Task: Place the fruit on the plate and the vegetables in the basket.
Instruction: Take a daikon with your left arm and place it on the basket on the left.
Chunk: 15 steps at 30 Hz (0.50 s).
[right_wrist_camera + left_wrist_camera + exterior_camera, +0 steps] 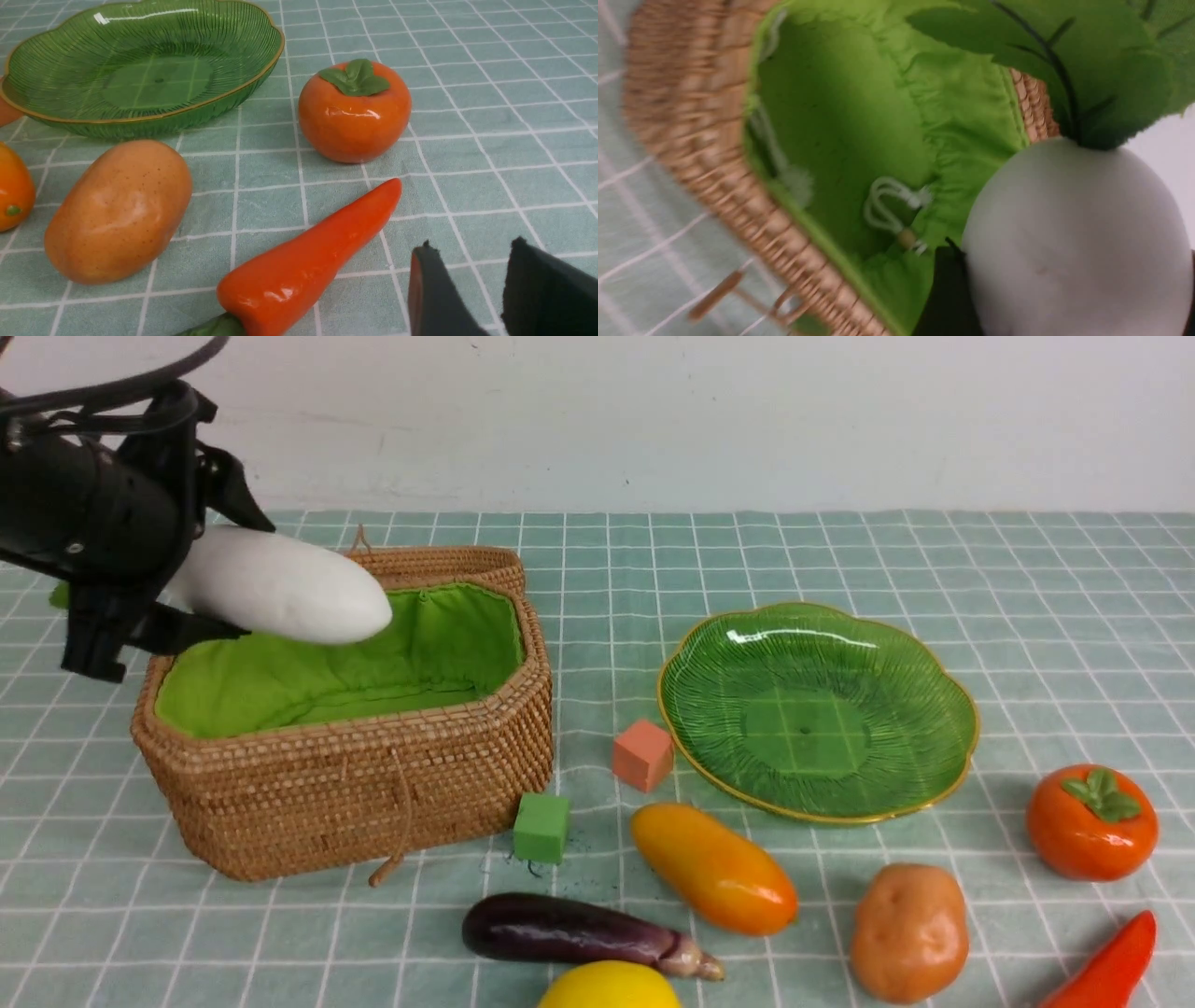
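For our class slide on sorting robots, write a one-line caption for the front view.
Left gripper holds the white radish over the open basket; the green plate sits empty.

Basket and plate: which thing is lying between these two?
In the front view, a small salmon cube sits between the basket and the plate, beside the plate's rim; a green cube sits at the basket's near corner.
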Each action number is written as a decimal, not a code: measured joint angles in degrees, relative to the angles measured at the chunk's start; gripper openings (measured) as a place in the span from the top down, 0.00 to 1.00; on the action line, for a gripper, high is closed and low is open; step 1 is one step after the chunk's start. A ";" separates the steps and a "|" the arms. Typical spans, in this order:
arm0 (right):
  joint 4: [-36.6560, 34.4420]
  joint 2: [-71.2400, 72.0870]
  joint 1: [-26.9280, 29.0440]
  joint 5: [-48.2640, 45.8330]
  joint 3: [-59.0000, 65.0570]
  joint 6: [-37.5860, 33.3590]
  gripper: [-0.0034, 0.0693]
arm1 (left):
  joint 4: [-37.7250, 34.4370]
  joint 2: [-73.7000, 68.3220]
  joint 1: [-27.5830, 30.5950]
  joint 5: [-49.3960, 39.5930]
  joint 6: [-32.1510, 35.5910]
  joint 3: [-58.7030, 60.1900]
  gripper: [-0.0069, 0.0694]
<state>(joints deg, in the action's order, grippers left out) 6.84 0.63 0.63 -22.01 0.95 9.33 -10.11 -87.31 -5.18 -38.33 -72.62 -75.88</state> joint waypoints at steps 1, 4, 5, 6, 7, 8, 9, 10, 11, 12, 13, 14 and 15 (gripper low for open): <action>0.00 0.00 0.00 0.00 0.00 0.00 0.62 | -0.07 -0.39 0.00 0.31 -0.06 -0.17 0.23; 0.00 0.00 0.00 0.00 0.00 0.00 0.62 | -0.13 -6.31 0.00 0.96 0.82 -3.03 0.23; 0.00 0.00 0.00 0.00 0.00 0.00 0.62 | -0.13 -7.40 0.00 0.55 1.34 -3.81 0.23; 0.00 0.00 0.00 0.00 0.00 0.00 0.62 | -0.13 -8.90 0.00 0.01 1.96 -4.62 0.23; 0.00 0.00 0.00 0.00 0.00 0.00 0.62 | -0.13 -8.90 0.00 -0.07 2.09 -4.72 0.23; 0.00 0.00 0.00 0.00 0.00 0.00 0.62 | -0.13 -9.54 0.00 -0.26 2.36 -5.09 0.22; 0.00 0.00 0.00 0.00 0.00 0.00 0.62 | -0.19 -10.19 0.00 -0.53 3.00 -5.55 0.18; 0.00 0.00 0.00 0.00 0.00 0.00 0.62 | -0.19 -10.33 0.00 -0.53 3.15 -5.75 0.13; 0.00 0.00 0.00 0.00 0.00 0.00 0.62 | -0.19 -10.33 0.00 -0.53 3.22 -5.82 0.11; 0.00 0.00 0.00 0.00 0.00 0.00 0.62 | -0.25 -10.27 0.00 -0.53 3.27 -5.98 0.06; 0.00 0.00 0.00 0.00 0.00 0.00 0.62 | -0.25 -10.22 0.00 -0.47 3.43 -6.15 0.05; 0.00 0.00 0.00 0.00 0.00 0.00 0.62 | -0.25 -10.17 0.00 -0.47 3.42 -6.29 0.04; 0.00 0.00 0.00 0.00 0.00 0.00 0.62 | -0.25 -10.17 0.00 -0.47 3.44 -6.29 0.04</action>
<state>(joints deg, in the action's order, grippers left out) 6.84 0.63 0.63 -22.01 0.95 9.33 -10.36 -97.48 -5.18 -38.80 -69.18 -82.16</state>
